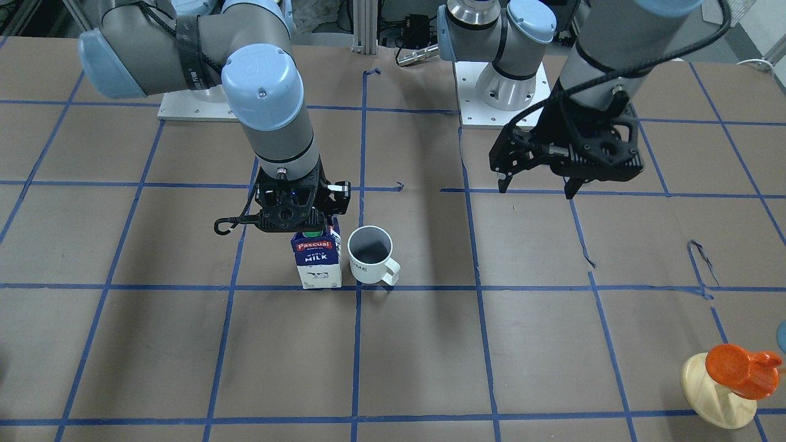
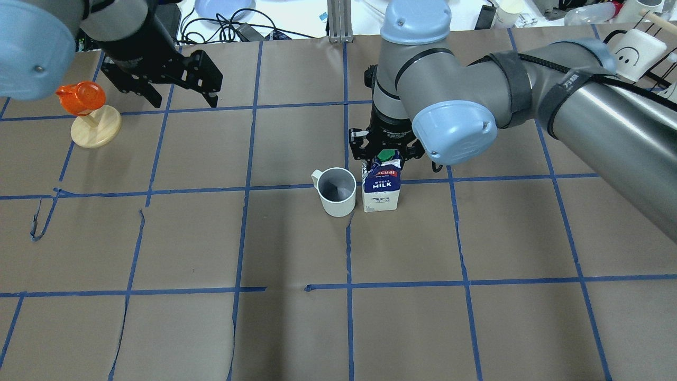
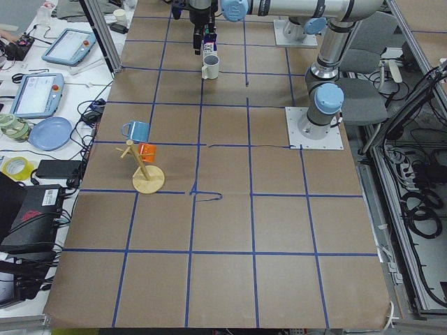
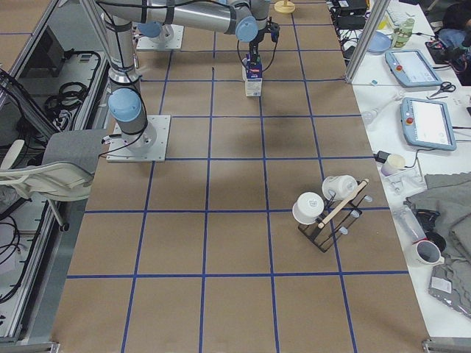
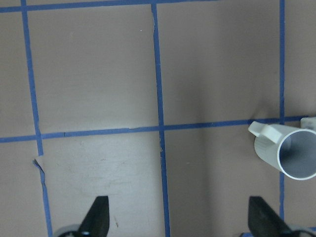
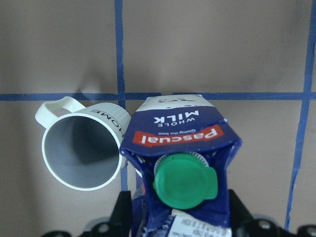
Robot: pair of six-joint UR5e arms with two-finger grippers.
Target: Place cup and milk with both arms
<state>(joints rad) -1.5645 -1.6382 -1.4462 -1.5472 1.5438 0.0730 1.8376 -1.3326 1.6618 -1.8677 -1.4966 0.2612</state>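
Underneath, brown paper covers the table [image 2: 296, 333], creased, torn in spots and ruled into squares by blue tape [image 2: 349, 286]. A white bench [image 3: 91, 77] strewn with cables [image 3: 94, 112] edges the room. I count two arms [image 2: 455, 90], several cups and one milk. My right gripper [image 1: 301, 215] is opening around the milk's [image 1: 317, 261] gabled top, a finger on each side below the round green cap [image 6: 184, 183]. It stands upright at centre frame in the overhead view. One cup [image 1: 370, 255], glossy white with a grey inside, sits just beside it, handle turned away. My left gripper [image 1: 537, 184] hangs spread wide and empty at upper left overhead. One wooden stand [image 1: 718, 393] carries one orange mug [image 1: 740, 368].
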